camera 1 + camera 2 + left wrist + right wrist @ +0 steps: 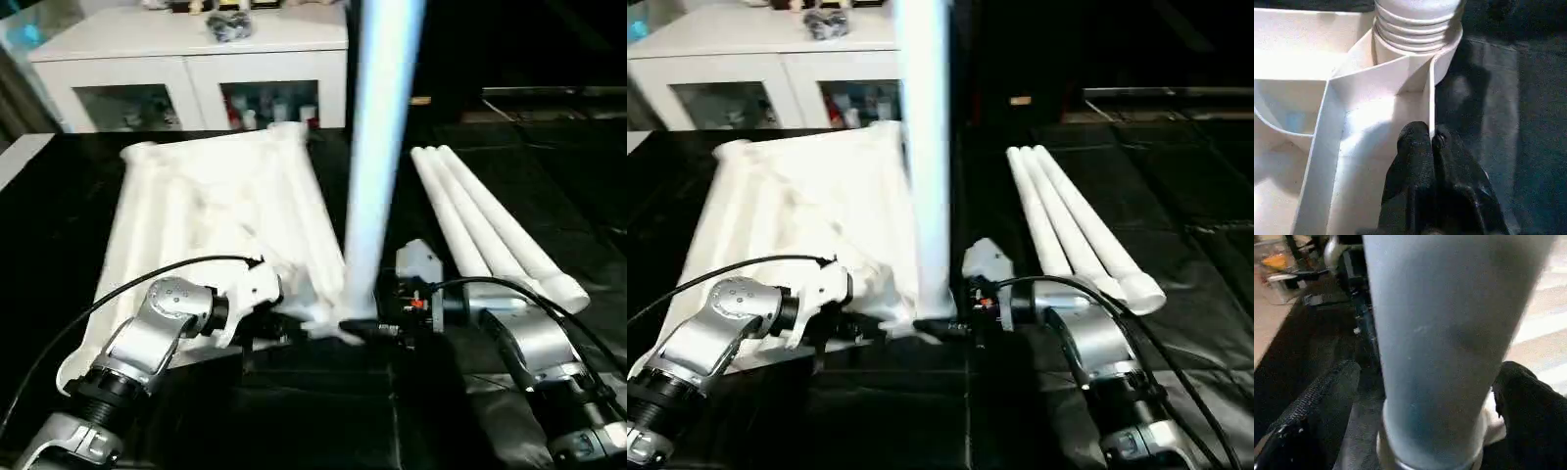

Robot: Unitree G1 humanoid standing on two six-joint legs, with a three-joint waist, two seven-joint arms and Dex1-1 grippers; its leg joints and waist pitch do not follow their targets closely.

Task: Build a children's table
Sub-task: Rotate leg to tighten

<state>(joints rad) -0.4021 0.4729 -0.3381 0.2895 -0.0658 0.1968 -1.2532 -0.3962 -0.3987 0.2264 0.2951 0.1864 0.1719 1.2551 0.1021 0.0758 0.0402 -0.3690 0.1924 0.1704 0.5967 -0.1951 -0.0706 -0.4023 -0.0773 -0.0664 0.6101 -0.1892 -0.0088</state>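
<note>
I take the upturned table top (211,211) as my landmark; it lies ribs-up on the dark floor mat (323,411). At its near right corner one leg (377,147) stands upright in the socket, cutting across my view of the white cabinet (186,69) behind the top. My left gripper (1432,147) is pinched closed on a thin rib wall just beside that socket. My right gripper (1425,396) stands wide apart, a finger either side of the leg's base, holding nothing. Three spare legs (490,220) lie side by side right of the top, well apart from it.
</note>
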